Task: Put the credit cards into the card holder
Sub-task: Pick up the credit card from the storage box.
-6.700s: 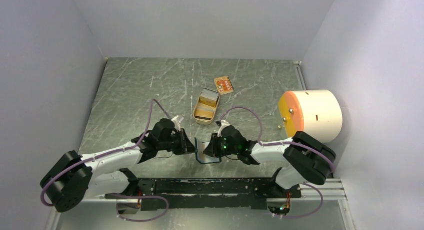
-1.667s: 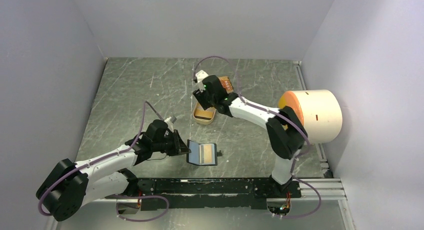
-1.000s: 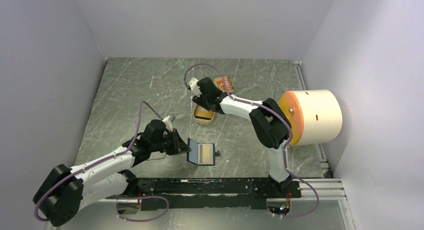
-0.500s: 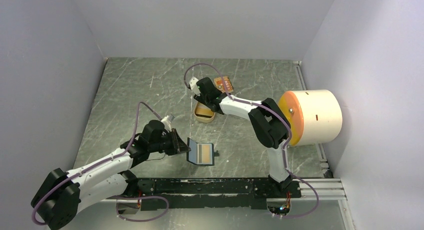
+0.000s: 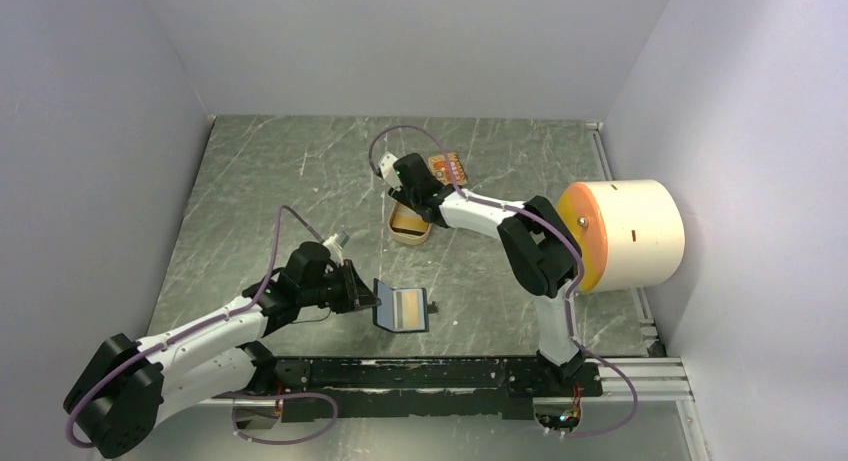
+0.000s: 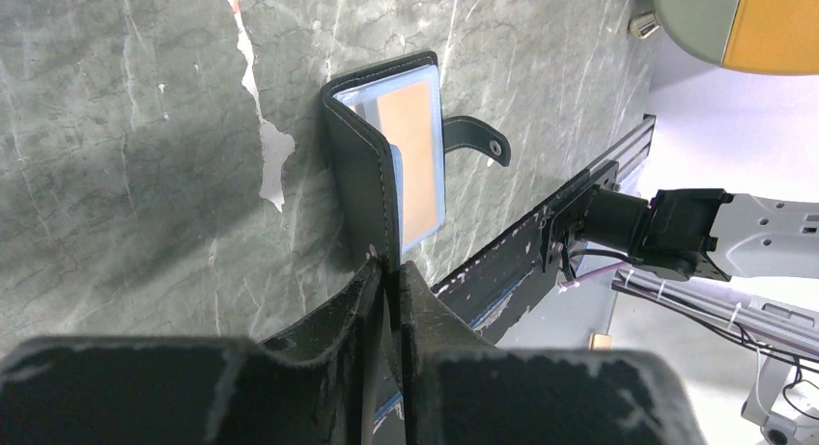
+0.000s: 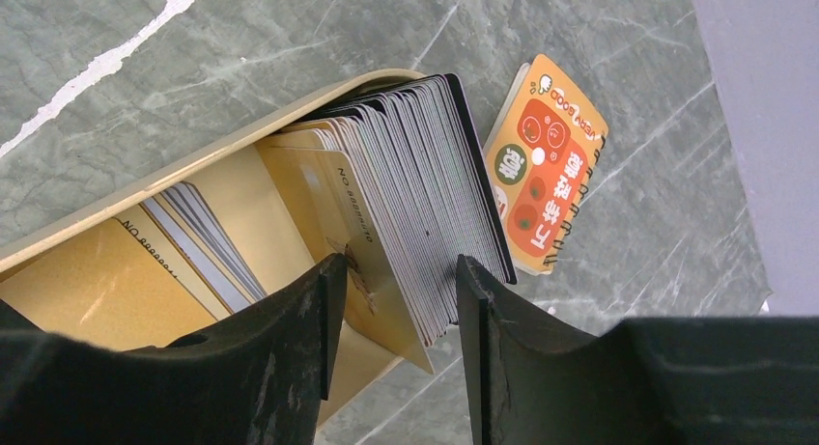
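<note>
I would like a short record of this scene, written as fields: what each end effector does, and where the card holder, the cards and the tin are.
left end effector: shut on card holder edge
card holder: open, orange card in its sleeve, snap tab loose
right end effector: jaws astride card stack, grip unclear
tin: open, holds the stack
beside tin: orange printed packet
</note>
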Controlling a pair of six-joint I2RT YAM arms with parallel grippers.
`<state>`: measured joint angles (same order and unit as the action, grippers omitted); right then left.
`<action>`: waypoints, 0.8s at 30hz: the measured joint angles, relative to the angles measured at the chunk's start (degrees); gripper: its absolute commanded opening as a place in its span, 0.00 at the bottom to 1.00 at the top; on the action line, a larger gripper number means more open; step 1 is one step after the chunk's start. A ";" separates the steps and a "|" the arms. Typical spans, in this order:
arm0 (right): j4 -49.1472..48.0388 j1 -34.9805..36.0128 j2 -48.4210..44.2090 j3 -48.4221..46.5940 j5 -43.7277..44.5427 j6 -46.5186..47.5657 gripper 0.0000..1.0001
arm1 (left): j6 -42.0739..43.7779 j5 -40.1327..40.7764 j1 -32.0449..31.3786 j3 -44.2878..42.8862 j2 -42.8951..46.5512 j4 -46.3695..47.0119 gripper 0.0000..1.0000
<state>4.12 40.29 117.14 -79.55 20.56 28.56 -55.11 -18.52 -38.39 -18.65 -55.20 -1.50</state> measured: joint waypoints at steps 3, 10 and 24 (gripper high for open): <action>0.31 -0.11 -0.04 -0.24 -0.26 -0.07 0.48 | 0.02 0.00 0.00 0.00 0.00 -0.02 0.16; 1.66 -0.61 -0.07 -2.27 -0.94 -0.37 0.42 | 0.07 0.00 0.00 -0.02 0.00 -0.11 0.17; 8.04 -0.96 -0.42 -4.92 -6.56 -1.77 0.06 | 0.07 0.00 0.00 -0.02 -0.59 -0.04 0.16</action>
<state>12.16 39.33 116.73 -84.47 14.00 26.79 -55.05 -18.52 -38.39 -18.68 -55.79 -1.54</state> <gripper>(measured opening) 0.157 0.167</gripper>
